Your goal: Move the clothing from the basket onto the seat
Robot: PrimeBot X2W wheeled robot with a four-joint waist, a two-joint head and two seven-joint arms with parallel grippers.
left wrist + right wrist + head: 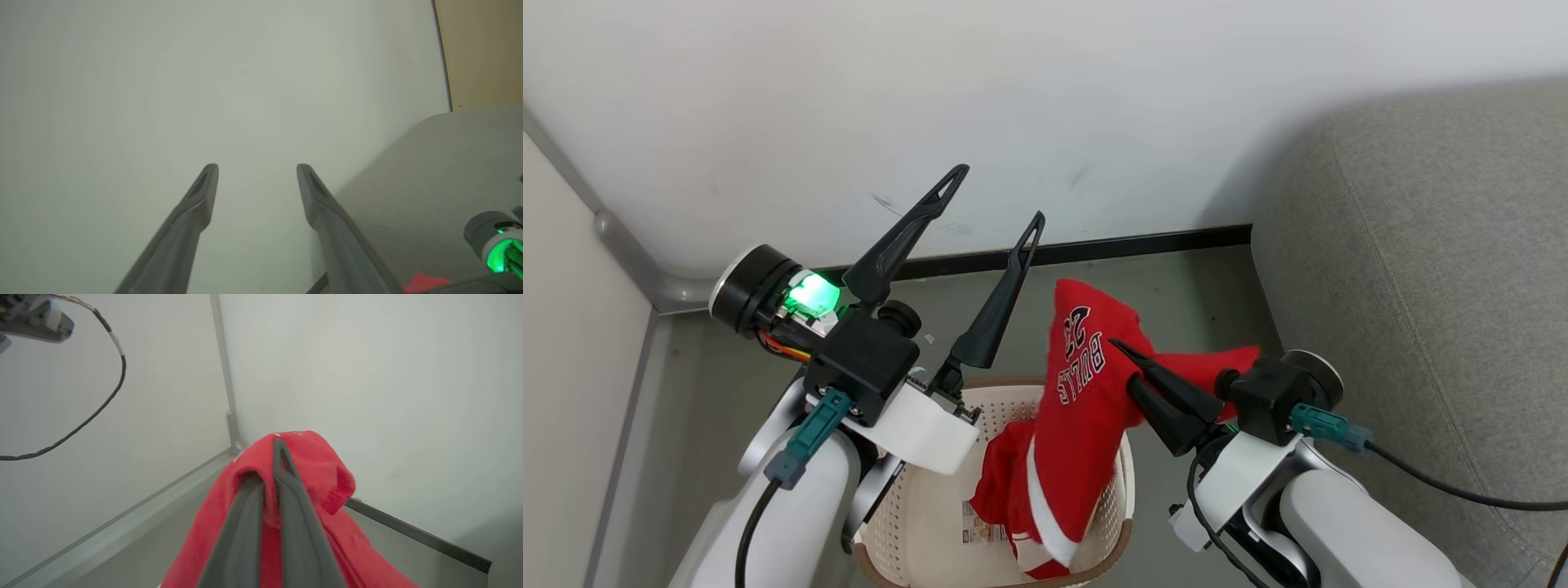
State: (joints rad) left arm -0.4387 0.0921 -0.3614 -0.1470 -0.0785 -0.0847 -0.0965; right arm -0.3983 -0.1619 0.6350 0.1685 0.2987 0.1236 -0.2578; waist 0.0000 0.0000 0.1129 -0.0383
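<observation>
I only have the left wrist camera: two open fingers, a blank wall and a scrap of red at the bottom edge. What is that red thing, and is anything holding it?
Observer: It is the red clothing. The right gripper has its jaws shut on it.
Operator: Is it out of the basket?
Observer: Not fully. The top is lifted above the rim, but the lower end hangs down into the basket.
Operator: Which way is the basket from the seat I can see?
Observer: The basket is on the floor to the left of the seat, and the right arm is between them.
</observation>
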